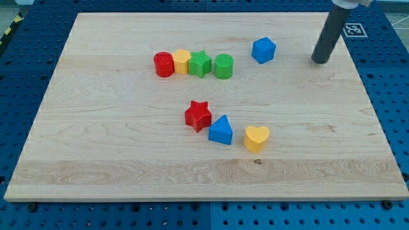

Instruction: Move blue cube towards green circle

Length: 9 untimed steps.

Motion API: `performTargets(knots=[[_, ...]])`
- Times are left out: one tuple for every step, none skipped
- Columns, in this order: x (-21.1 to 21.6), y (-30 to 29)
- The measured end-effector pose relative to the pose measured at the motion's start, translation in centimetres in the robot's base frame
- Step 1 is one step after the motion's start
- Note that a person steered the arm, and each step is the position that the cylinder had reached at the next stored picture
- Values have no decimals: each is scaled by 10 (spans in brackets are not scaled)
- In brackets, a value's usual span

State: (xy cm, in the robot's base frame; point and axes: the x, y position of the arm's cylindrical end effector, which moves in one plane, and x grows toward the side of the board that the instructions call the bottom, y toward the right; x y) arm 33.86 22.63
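The blue cube (pixel 263 50) sits on the wooden board near the view's top, right of centre. The green circle (pixel 223 66) stands a short way to its lower left, at the right end of a row of blocks. My tip (pixel 320 61) rests on the board to the right of the blue cube, apart from it by a clear gap. The dark rod rises from it toward the view's top right.
The row holds a red circle (pixel 164 64), a yellow block (pixel 182 61) and a green star (pixel 200 64). Lower down lie a red star (pixel 198 115), a blue triangle (pixel 221 131) and a yellow heart (pixel 256 138). The board (pixel 96 160) lies on a blue perforated table.
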Motion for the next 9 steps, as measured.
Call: performTargets(knots=[[-6,-17],[-6,-32],[-7,-42],[-33,-46],[-35,-65],[-35,-82],[-34,-91],[-19,-91],[-13,-91]])
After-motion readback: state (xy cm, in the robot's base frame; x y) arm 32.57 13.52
